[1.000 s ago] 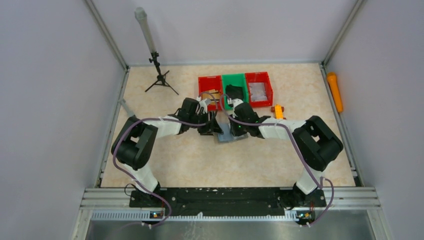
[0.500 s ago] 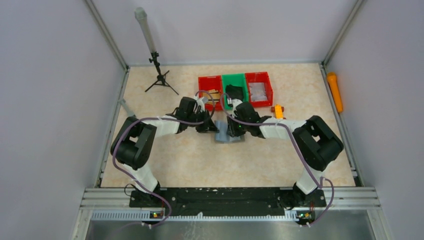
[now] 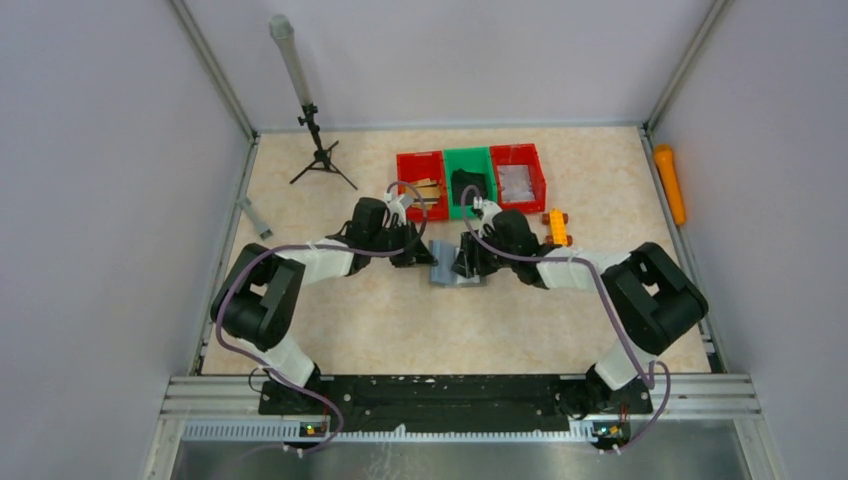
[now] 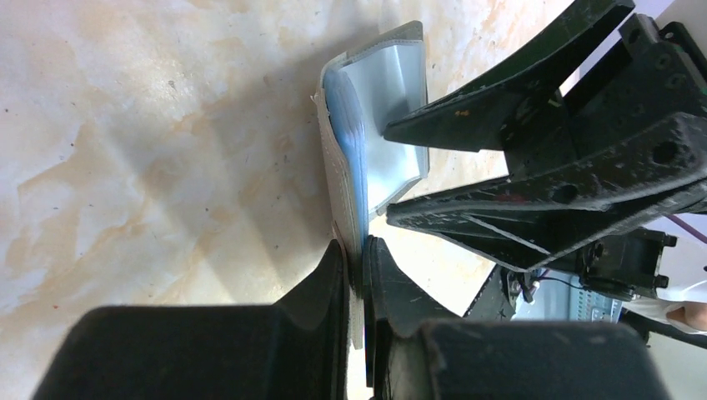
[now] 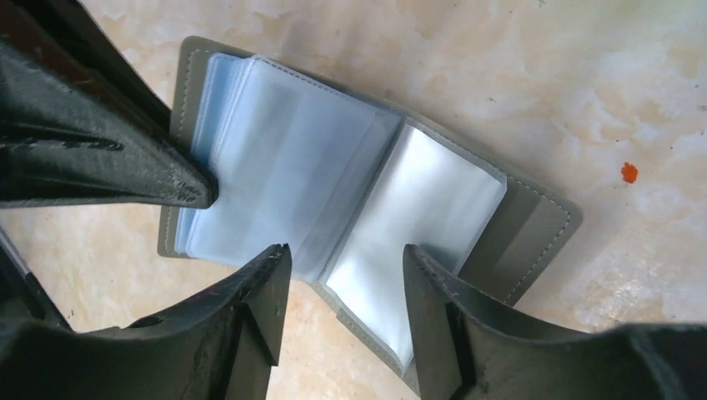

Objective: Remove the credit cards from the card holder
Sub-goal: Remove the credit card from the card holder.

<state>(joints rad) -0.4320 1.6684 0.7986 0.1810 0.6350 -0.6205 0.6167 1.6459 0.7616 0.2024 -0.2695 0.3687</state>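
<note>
Card holder (image 3: 455, 272) is found lying open near the middle of the bench (image 3: 380, 330), between the two tools, with its glossy silvery-blue pockets (image 5: 300, 175) turned upward. Its long axis is set left to right across the bench, and the fold runs near to far. What the pockets hold cannot be told.

Bench surface is noted as beige and marbled, enclosed by pale grey walls (image 3: 100, 200) on a metal frame. A small tripod (image 3: 320, 155) is seen at the far left, and an orange cylinder (image 3: 668, 183) by the right wall.

Left tool (image 4: 357, 267) is clamped on the edge of the grey cover. Right tool (image 5: 346, 275) is held apart, one finger on each side of the fold.

Three bins are lined up just beyond the holder:
- left red bin (image 3: 404, 165): tan pieces (image 3: 425, 187)
- green bin (image 3: 468, 155): a black object (image 3: 468, 185)
- right red bin (image 3: 540, 185): something grey (image 3: 515, 183)
</note>
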